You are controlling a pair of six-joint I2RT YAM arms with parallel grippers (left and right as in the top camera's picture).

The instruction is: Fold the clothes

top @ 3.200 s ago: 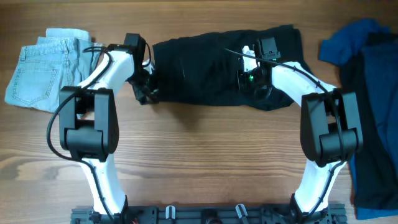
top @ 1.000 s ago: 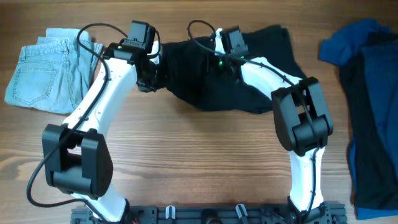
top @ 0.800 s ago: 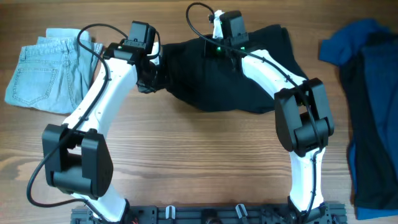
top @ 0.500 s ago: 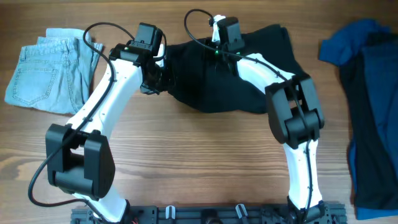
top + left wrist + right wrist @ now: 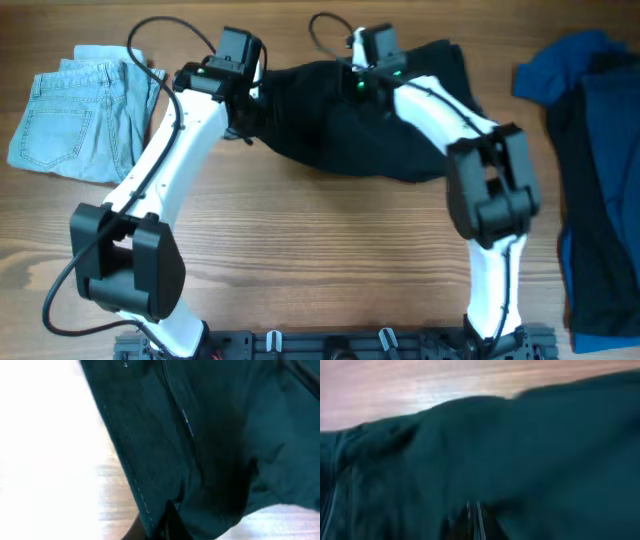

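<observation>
Compared with the view a few seconds back, the black shorts (image 5: 385, 135) are no longer spread flat and wide between the two arms. Their right part has been gathered inward and bunched, so that less of the table (image 5: 300, 250) is covered on that side. The right gripper (image 5: 365, 88) has been brought from the right half of the shorts across to their upper middle. The left gripper (image 5: 245, 112) has been carried up, toward the far left edge of the cloth. Over the last half second little has changed (only a slight shift of the right wrist to the right).

The left gripper (image 5: 169, 519) is seen closed, with a fold of the black shorts (image 5: 215, 435) pinched between its dark fingers. A stitched seam runs up the cloth from the grip, and the pale table (image 5: 112, 485) is seen washed out beside it.

The right gripper (image 5: 472, 519) is likewise closed. In its blurred wrist view the black shorts (image 5: 530, 460) are drawn up against the fingers, of which only a thin pale line shows, and the wooden table (image 5: 410, 385) lies beyond.

The black shorts lie at the far middle of the table. The denim shorts (image 5: 70, 115) are left at the far left. A blue garment (image 5: 560, 70) and a navy garment (image 5: 600, 200) are piled along the right edge, well apart from both grippers.
</observation>
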